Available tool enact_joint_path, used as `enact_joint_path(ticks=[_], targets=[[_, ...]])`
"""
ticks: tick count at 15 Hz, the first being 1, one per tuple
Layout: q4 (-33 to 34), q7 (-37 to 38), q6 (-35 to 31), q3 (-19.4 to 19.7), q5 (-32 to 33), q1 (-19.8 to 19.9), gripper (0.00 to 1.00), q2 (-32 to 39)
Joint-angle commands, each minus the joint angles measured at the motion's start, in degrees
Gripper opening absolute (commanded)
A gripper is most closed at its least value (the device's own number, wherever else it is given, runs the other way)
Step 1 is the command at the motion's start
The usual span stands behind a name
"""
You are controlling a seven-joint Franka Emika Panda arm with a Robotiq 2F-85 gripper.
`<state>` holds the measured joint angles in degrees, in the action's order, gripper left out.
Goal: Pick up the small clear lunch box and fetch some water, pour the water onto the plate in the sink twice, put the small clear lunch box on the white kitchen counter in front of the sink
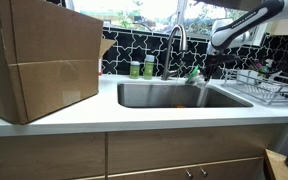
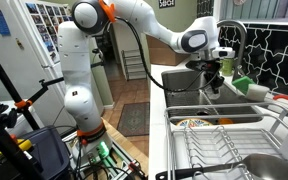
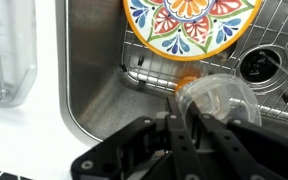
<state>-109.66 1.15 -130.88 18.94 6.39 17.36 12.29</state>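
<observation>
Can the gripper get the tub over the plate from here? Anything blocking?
Likely yes. The gripper, shut on the clear tub, hangs over the sink, and the patterned plate lies just beyond the tub with nothing between them.

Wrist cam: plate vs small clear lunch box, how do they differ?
Plate is opaque, brightly patterned; small clear lunch box is colourless, see-through. Plate lies free in the sink; lunch box is clamped in the tool. Plate is wider than lunch box. Both look round.
</observation>
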Motion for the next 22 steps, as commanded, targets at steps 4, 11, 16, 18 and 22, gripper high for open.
enact_joint_path(ticks=[4,11,16,18,22], targets=[[-0.6,0.6,-1.4,0.1,3.7,-0.3,0.03,-0.6],[-5.5,4.6,-8.1,1.3,30.7,-3.9,0.03,-3.5],[-10.9,11.7,-9.2,0.1,52.8,-5.4,0.03,-7.5],[-7.6,10.7,-7.8,-1.3,50.4,-4.1,0.03,-4.9],[-7.7,11.4,-7.8,-1.7,51.1,-4.0,0.11,-5.1]])
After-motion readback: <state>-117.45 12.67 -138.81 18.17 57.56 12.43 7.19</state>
